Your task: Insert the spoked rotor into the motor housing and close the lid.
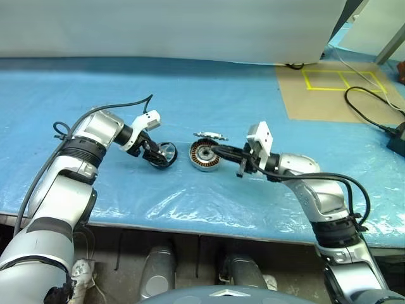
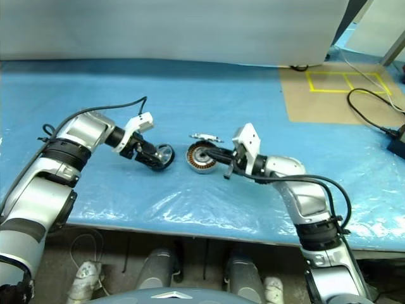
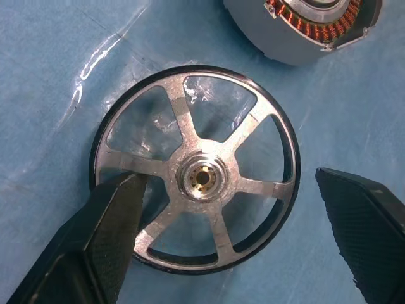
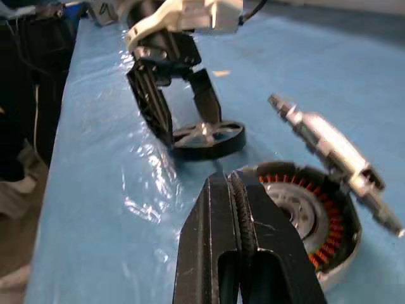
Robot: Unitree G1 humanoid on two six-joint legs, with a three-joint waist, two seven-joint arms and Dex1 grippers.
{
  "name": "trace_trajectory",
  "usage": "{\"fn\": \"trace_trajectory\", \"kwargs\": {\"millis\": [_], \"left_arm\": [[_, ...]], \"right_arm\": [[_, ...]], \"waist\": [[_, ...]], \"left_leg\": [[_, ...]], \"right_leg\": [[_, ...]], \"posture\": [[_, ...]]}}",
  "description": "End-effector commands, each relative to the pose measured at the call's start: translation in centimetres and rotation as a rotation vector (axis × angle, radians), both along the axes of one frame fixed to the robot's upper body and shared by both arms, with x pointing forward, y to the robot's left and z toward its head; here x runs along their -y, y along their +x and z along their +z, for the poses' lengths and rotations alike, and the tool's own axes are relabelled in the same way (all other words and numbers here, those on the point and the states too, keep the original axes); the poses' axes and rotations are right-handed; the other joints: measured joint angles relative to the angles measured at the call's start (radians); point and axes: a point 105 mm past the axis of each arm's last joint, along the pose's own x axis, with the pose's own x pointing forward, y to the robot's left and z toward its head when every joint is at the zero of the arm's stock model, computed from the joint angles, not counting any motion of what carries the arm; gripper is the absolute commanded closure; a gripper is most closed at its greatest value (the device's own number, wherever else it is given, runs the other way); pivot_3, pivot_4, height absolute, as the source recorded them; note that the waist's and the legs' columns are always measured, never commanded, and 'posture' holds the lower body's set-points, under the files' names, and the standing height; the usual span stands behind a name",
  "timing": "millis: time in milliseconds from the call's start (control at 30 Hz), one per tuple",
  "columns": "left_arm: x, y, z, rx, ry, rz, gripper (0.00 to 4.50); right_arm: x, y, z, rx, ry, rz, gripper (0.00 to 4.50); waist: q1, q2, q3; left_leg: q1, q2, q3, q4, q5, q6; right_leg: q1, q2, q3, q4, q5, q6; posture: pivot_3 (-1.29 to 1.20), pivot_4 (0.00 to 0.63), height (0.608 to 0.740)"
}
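I see a blue plastic sheet (image 1: 209,82) covering the table, with a yellow-taped brown board (image 1: 335,95) far right of the motor housing (image 1: 204,156). Left of the housing, my left gripper (image 1: 163,158) is spread wide, straddling the dark-rimmed rotor (image 3: 202,177). My right gripper (image 4: 231,183), clenched on nothing, is at the housing's right edge. The jagged lid (image 1: 211,135) is tilted just behind the housing.

Rotor (image 3: 201,177) lies flat on the blue plastic sheet (image 3: 50,76): six spokes, dark rim, brass-bored hub. Left gripper (image 3: 224,180) is spread wide across it. One finger (image 3: 107,234) overlaps the rim at 8 o'clock; the other sits clear at 4 o'clock. Motor housing (image 3: 297,31), copper windings showing, is near at 1 o'clock, not touching.
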Motion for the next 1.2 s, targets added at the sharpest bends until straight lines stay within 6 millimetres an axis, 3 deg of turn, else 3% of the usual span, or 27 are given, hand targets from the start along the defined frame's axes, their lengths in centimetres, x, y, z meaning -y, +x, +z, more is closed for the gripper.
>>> {"fn": "trace_trajectory", "kwargs": {"millis": [33,200,367,467,1033,1200], "left_arm": [[0.4,0.3,1.2,0.038,-0.034,-0.005,0.00],[0.5,0.5,0.9,0.046,-0.025,-0.003,0.00],[0.3,0.6,0.4,0.050,-0.009,0.000,0.00],[0.3,0.6,0.1,0.049,-0.002,0.001,0.00],[-0.3,0.3,-0.2,0.045,-0.004,0.009,0.00],[-0.1,0.9,0.7,0.076,-0.022,0.024,0.00]], "right_arm": [[1.7,-0.4,1.4,0.054,0.010,-0.022,4.47],[4.4,-0.9,0.4,0.063,-0.039,-0.058,4.47],[3.8,-0.2,0.8,0.254,-0.124,-0.079,4.47],[3.4,-0.2,0.1,0.303,-0.159,-0.060,4.47],[1.8,-1.4,0.0,0.229,-0.089,0.062,4.47],[1.5,-1.8,-0.7,0.212,-0.099,0.064,4.47]], "waist": [[0.000,0.000,0.000],[0.003,0.000,0.000],[-0.003,0.000,0.000],[-0.003,0.000,0.000],[-0.003,0.000,0.000],[-0.003,0.000,0.000]], "left_leg": [[0.000,0.000,0.000,0.000,0.000,0.000],[0.000,0.000,0.000,0.001,0.000,0.000],[0.000,0.000,0.000,0.001,0.000,0.000],[0.000,0.000,0.000,0.001,0.000,0.000],[0.000,0.000,0.000,0.003,-0.002,0.004],[0.000,0.000,0.000,0.003,-0.002,0.004]], "right_leg": [[0.000,0.000,0.000,0.000,0.000,0.000],[0.000,0.000,0.000,0.000,0.000,-0.001],[0.000,0.000,0.000,0.001,0.000,0.000],[0.000,0.000,0.000,0.001,0.000,-0.001],[0.000,0.000,0.000,0.003,0.000,-0.001],[0.000,0.000,0.000,0.003,-0.001,-0.001]], "posture": [[0.00,0.150,0.740],[0.00,0.150,0.740],[0.00,0.150,0.740],[0.00,0.150,0.740],[0.00,0.150,0.740],[0.00,0.150,0.740]]}}
